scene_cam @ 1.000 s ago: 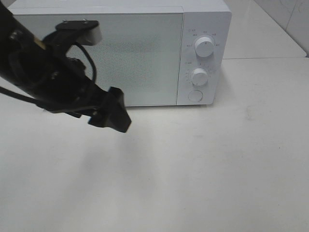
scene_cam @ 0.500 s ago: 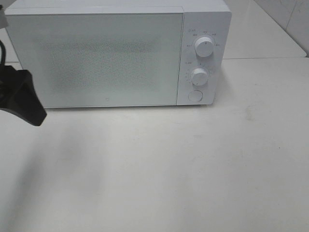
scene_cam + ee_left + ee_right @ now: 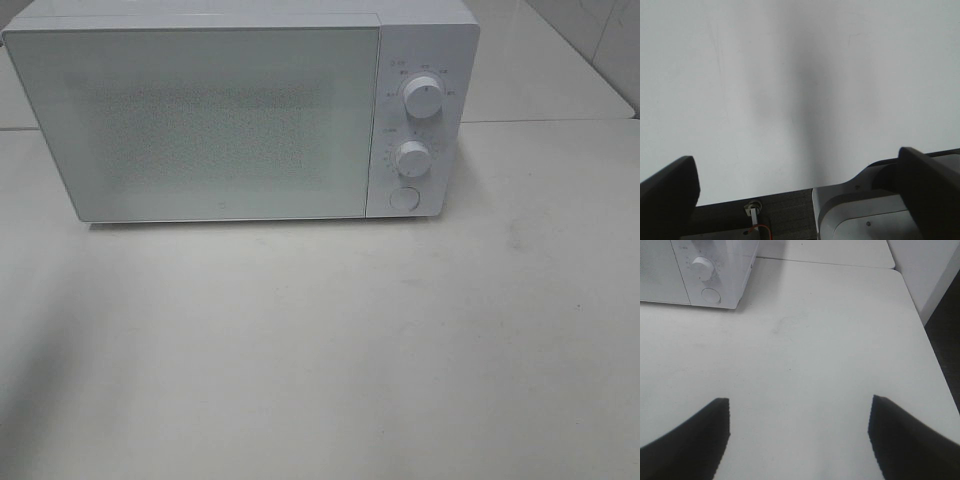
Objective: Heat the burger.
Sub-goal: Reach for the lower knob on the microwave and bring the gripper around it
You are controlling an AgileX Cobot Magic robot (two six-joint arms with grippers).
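On the table [image 3: 350,350], toward its far side, I see the microwave [image 3: 250,115] with its door [image 3: 200,130] shut. To the right of the door sits the control panel, with two white dials, one [image 3: 424,97] above the other [image 3: 412,157], and a round button [image 3: 403,198] below them. No arm shows in my high view. Through the left wrist camera, the left claw [image 3: 796,160] has its dark fingers [image 3: 670,192] spread wide, with nothing between them, only pale tabletop crossed by a soft shadow. Through the right wrist camera, the right claw [image 3: 799,401] is likewise spread apart and holds nothing. It hangs over bare table, well apart from the microwave's panel corner, which shows at the far end of that view. I cannot tell where the burger is, since none of my cameras shows it.
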